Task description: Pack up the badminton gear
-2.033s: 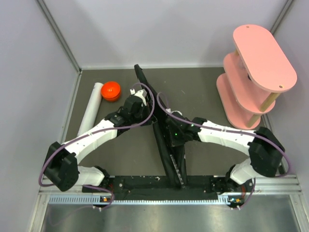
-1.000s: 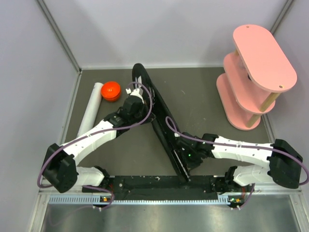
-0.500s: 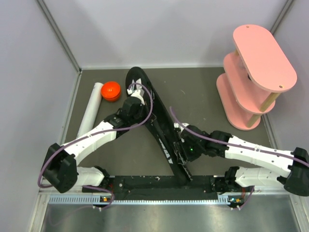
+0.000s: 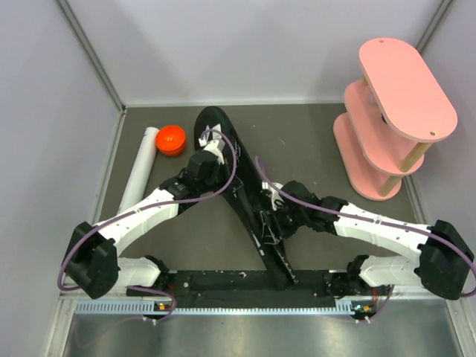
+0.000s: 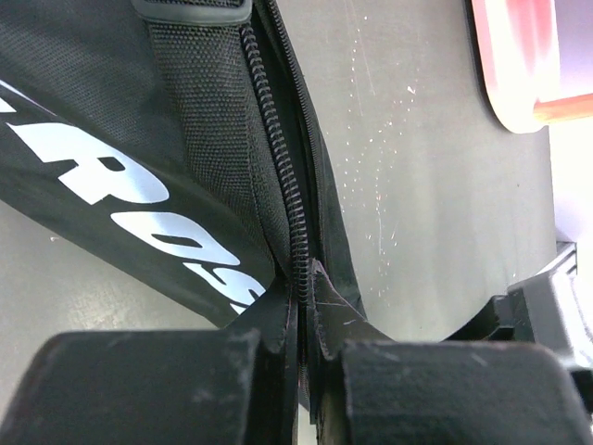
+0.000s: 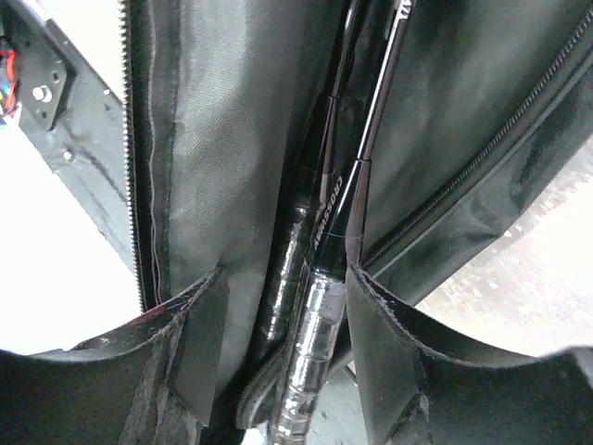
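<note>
1. Reference item: the black racket-shaped bag [image 4: 247,199]. It lies on the grey table [image 4: 320,163] on a diagonal, with its rounded head at the far end and its narrow end toward my arm bases. White lettering runs along its side, and its long seam stands open.

2. My left pincer [image 5: 301,306] is at the head end of the bag. It is clenched on the bag's edge. The fabric and the zipper [image 5: 278,158] run straight down into the pinch between my two fingers.

3. My right pincer [image 6: 283,315] is at the middle of the bag, reaching in from the bag's right side. It is released: the fingers stand apart inside the open seam, one on each side.

4. The two rackets [image 6: 324,232] lie inside the bag. Their wrapped handles and thin black shafts pass side by side through the gap between my right fingers. The wrist view is dark and close here, so I cannot tell whether either finger touches a handle.

5. The white tube [image 4: 139,172] lies left of the bag, well apart from it. An orange bowl [image 4: 171,140] sits beside the tube, at the tube's far end, just left of the bag's head.

6. The pink shelf [image 4: 398,111] stands far to the right of the bag, by the right wall.
</note>
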Robot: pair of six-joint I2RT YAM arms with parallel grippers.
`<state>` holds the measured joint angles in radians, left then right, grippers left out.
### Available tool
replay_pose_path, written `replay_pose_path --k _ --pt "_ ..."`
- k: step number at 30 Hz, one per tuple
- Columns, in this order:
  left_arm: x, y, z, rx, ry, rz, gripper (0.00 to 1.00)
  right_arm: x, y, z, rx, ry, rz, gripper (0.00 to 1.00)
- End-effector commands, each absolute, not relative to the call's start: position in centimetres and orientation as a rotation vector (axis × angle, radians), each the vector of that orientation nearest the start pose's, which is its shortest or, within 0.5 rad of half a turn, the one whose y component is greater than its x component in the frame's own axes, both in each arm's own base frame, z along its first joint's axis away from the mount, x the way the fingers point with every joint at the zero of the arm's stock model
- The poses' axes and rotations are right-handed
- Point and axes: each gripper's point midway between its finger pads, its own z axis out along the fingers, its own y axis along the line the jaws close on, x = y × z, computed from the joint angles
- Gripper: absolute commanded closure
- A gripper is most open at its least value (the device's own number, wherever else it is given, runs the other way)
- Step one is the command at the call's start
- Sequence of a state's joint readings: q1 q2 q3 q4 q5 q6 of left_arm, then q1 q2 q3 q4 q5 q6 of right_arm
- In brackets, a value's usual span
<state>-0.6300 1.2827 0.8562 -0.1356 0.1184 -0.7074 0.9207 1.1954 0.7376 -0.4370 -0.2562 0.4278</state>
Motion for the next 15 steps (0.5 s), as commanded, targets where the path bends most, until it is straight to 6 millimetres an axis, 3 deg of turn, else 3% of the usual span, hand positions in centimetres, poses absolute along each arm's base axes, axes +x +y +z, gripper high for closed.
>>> replay_pose_path --k 1,8,11,15 --pt "28.7 -27.5 19.6 0.034 2.147 -0.972 1.0 12.2 29.6 10.3 -0.884 2.388 1.063 0.46" --pt "28.5 -27.7 19.6 0.063 2.151 -0.983 1.0 13.4 28.5 6.6 -0.856 2.477 0.911 0.4" --pt "28.3 -27.9 19.7 0.081 2.152 -0.996 1.0 13.2 28.9 6.2 -0.863 2.474 0.959 0.39" --pt "28.0 -28.9 19.8 0.115 2.15 -1.06 1.0 12.6 30.8 6.4 -0.814 2.444 1.127 0.52"
